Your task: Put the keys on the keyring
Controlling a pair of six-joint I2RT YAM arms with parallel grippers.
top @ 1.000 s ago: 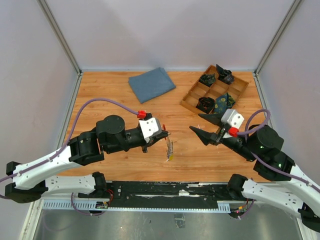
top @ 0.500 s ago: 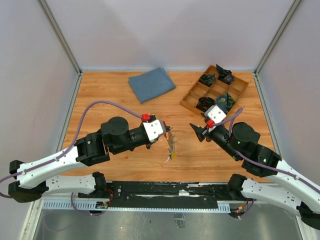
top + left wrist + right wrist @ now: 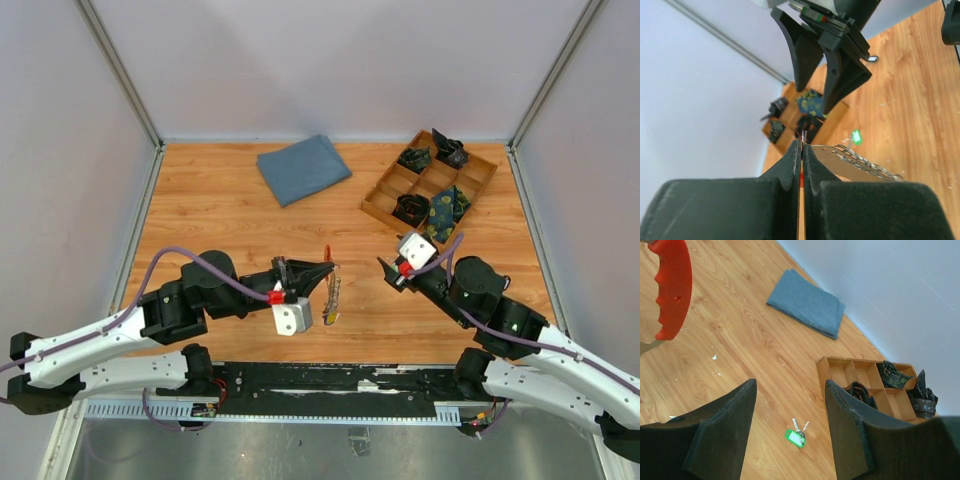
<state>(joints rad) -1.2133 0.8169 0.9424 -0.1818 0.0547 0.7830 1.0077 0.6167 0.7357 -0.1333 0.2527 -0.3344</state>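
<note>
My left gripper (image 3: 326, 268) is shut on the keyring (image 3: 327, 252), a thin red loop rising just past its tips. In the left wrist view a red sliver of the keyring (image 3: 801, 175) shows between the pressed pads. A silver chain hangs from it with a yellow end, above the table; the same chain stretches out to the right of the jaws. My right gripper (image 3: 386, 268) stands open and empty a short way to the right, tips facing the left gripper. A red notched curve (image 3: 672, 287) fills the right wrist view's top-left corner.
The key set with a green tag (image 3: 795, 436) lies on the wood near the compartment tray (image 3: 380, 205), which holds dark straps. A folded blue cloth (image 3: 303, 168) lies at the back. Grey walls enclose the table on three sides.
My left wrist has rolled over, its camera block now underneath, and the chain swung with it. My right arm has come left and nearer, and its jaws widened slightly.
</note>
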